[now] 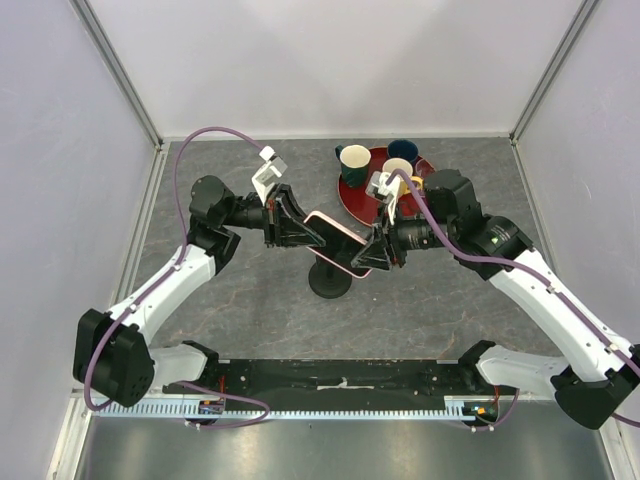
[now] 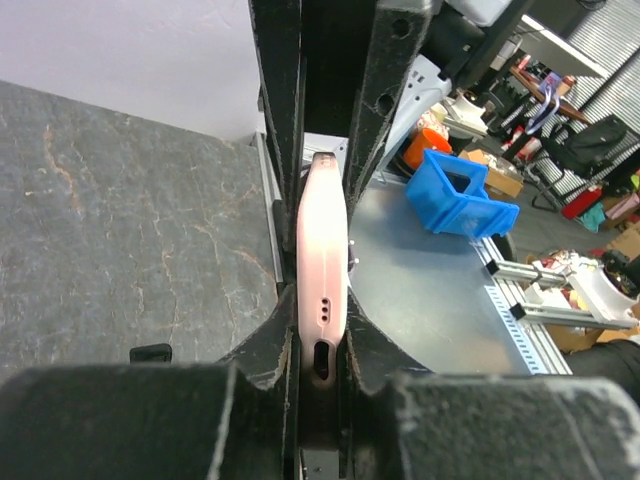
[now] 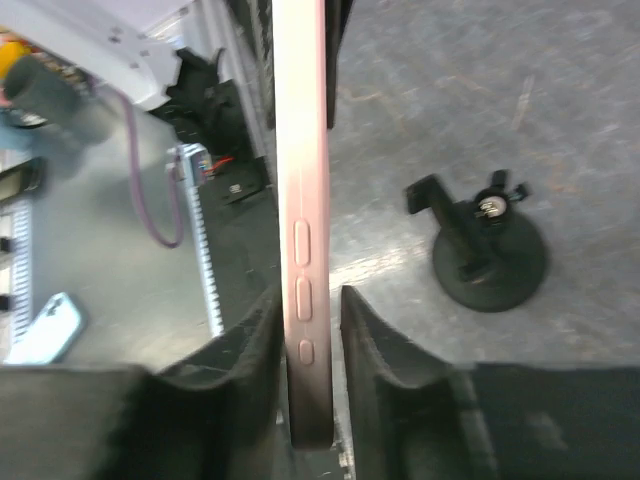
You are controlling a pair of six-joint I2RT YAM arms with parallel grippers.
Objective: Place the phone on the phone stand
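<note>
The phone, in a pale pink case, is held edge-on between my two grippers, high above the phone stand, a black disc base with a short upright arm. My left gripper is shut on the phone's left end; in the left wrist view both pads press the case at the gripper. My right gripper straddles the other end. In the right wrist view the left pad touches the phone and a gap shows at the right pad. The stand stands below to the right.
A round red tray sits at the back right of the phone with three mugs on it, one cream with a dark outside, one dark blue and one cream. Grey walls enclose the mat on three sides.
</note>
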